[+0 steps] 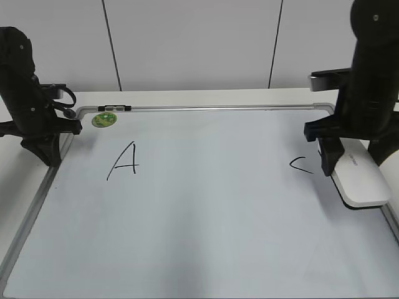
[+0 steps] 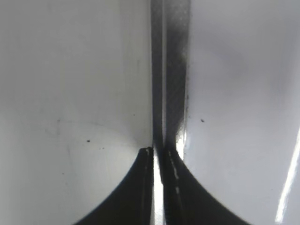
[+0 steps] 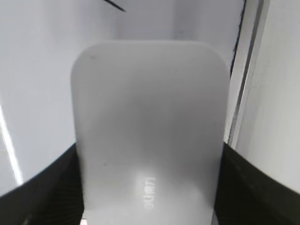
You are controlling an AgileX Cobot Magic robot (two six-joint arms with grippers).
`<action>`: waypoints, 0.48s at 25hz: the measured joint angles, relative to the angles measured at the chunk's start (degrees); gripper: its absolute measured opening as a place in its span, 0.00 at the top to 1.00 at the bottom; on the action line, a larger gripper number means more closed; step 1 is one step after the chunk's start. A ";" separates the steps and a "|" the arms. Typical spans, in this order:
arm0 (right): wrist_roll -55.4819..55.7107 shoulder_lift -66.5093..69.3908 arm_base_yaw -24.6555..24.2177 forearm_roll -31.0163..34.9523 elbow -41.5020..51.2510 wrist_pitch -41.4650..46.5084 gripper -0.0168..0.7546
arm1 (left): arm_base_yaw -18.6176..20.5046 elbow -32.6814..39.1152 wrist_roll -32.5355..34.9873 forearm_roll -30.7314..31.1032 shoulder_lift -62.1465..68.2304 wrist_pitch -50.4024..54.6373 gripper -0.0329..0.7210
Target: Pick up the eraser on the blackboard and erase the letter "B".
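While the eraser (image 1: 358,176) is being held up over the right edge of the blackboard (image 1: 206,212), it's looking like a smooth white block with rounded corners and a dark underside peeking out along its lower edge. The right tool (image 3: 149,187) is gripping it, one black finger (image 3: 42,187) pressing on each long side, so it's clamped on the eraser. In the right wrist view the eraser (image 3: 149,126) is filling most of the frame, sticking straight out ahead of the tool, with the board's grey metal frame (image 3: 243,84) running just beside it on the right.

Faint grey lettering is showing on the eraser's top close to the tool, but it's turned sideways and blurry, so I can't read it.

On the board, a black "C" (image 1: 300,165) is sitting just to the left of the right tool, and a black "A" (image 1: 123,161) is well off to the left, nearer the left tool (image 1: 50,149). I'm not seeing the letter "B" anywhere between them. A small round green magnet (image 1: 104,119) is sitting near the top frame, just beside the left tool.

That left tool (image 2: 157,154) is hanging over the board's left frame edge (image 2: 169,70) with its fingers pinched nearly together, only a sliver of gap, holding nothing. The board is lying on a white bench (image 1: 187,96).
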 joint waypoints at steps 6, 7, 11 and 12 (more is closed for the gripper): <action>-8.84 -1.24 -6.88 8.02 3.80 -1.55 0.31 | 0.00 0.00 0.00 0.00 0.00 0.00 0.93; -9.15 -1.24 -7.61 8.36 3.80 -1.95 0.31 | 0.00 0.00 0.00 0.00 0.00 0.00 0.93; -9.68 -1.24 -8.98 8.67 3.80 -2.69 0.31 | 0.00 0.00 0.00 0.00 0.00 0.11 0.93; -9.82 -1.24 -9.11 8.11 3.80 -2.69 0.31 | 0.00 0.00 0.00 0.00 0.00 0.11 0.93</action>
